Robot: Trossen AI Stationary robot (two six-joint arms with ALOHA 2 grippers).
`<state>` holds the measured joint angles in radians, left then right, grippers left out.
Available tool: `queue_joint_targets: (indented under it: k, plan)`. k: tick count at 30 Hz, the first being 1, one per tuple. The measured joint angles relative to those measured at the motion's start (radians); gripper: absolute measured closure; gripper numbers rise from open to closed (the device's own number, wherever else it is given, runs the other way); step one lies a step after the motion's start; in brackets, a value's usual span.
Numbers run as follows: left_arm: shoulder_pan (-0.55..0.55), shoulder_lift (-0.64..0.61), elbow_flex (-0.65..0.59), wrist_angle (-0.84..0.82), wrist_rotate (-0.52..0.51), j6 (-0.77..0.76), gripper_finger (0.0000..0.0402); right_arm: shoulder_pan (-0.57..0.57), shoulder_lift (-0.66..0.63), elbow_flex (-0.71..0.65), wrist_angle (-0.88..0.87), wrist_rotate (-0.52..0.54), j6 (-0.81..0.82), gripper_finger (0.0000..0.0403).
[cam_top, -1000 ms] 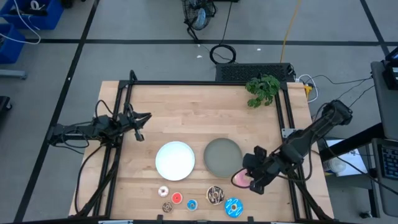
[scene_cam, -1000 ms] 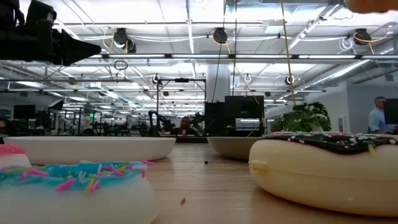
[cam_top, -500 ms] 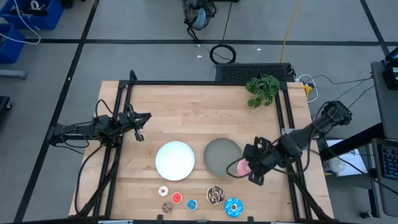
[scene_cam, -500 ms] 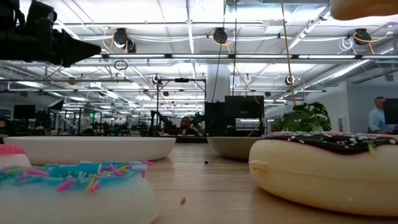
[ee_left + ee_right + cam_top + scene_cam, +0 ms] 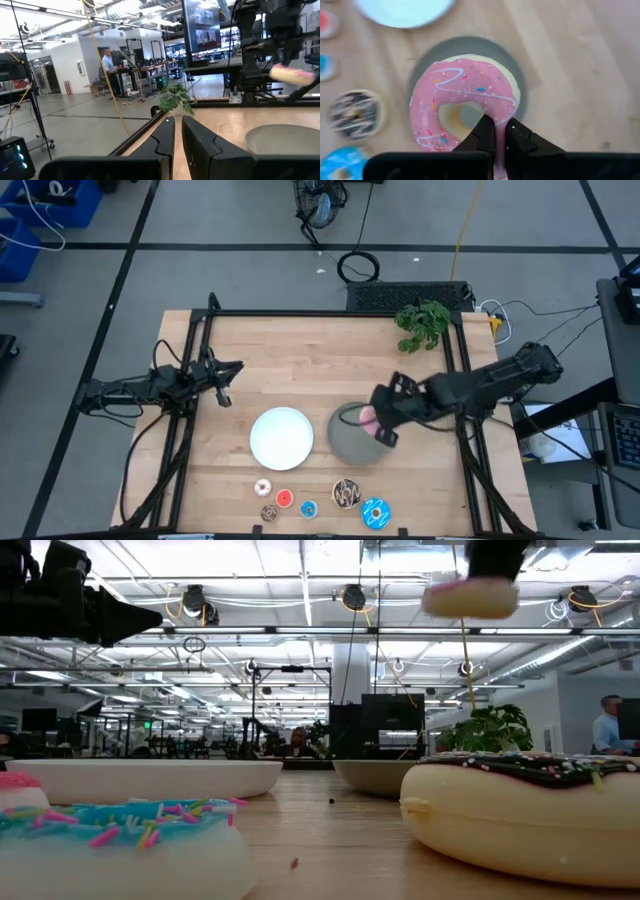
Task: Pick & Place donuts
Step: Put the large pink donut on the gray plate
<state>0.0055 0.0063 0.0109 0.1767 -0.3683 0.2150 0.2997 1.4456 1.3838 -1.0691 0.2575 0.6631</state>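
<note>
My right gripper [image 5: 379, 421] is shut on the pink donut [image 5: 367, 418] and holds it in the air over the grey plate [image 5: 350, 442]. In the low view the pink donut [image 5: 470, 598] floats well above the table. The brown streaked donut [image 5: 346, 493], blue sprinkled donut [image 5: 376, 513] and tiny white-pink [image 5: 263, 488], red [image 5: 284, 498], blue [image 5: 308, 508] and brown [image 5: 268, 513] rings lie flat by the near edge. My left gripper [image 5: 225, 380] waits slightly open near the table's left side. My right gripper [image 5: 500, 131] pinches the pink donut's ring wall [image 5: 496, 111] on the side nearest the wrist, coming from above. One fingertip [image 5: 484, 125] sits at the edge of the hole, the other [image 5: 516, 131] toward the outer rim. The donut is lifted clear and stays level, icing up.
The white plate [image 5: 281, 437] lies left of the grey plate. A green plant sprig [image 5: 422, 323] sits at the far right corner. A black frame [image 5: 330, 313] runs along the far and side edges. Bare wood spans the table's far half. A person [image 5: 607, 725] stands far behind.
My right gripper has carried the pink donut from the table's near right toward the left and far side, until it hangs over the grey plate. It stayed shut on the donut throughout.
</note>
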Motion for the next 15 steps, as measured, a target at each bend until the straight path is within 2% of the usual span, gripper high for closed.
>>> queue_joint_targets:
  k: [4, 8, 15]
  plan:
    - [0.000, 0.000, 0.000, 0.000, 0.000, 0.000, 0.0360, -0.085, 0.096, 0.000, 0.054, -0.080, -0.100, 0.0395]
    - [0.000, 0.000, 0.000, 0.000, 0.000, 0.006, 0.0360, -0.127, 0.188, 0.000, 0.122, -0.078, -0.236, 0.0395]
    - [0.000, 0.000, 0.000, -0.001, 0.000, 0.016, 0.0360, -0.171, 0.317, 0.000, 0.169, -0.128, -0.322, 0.0395]
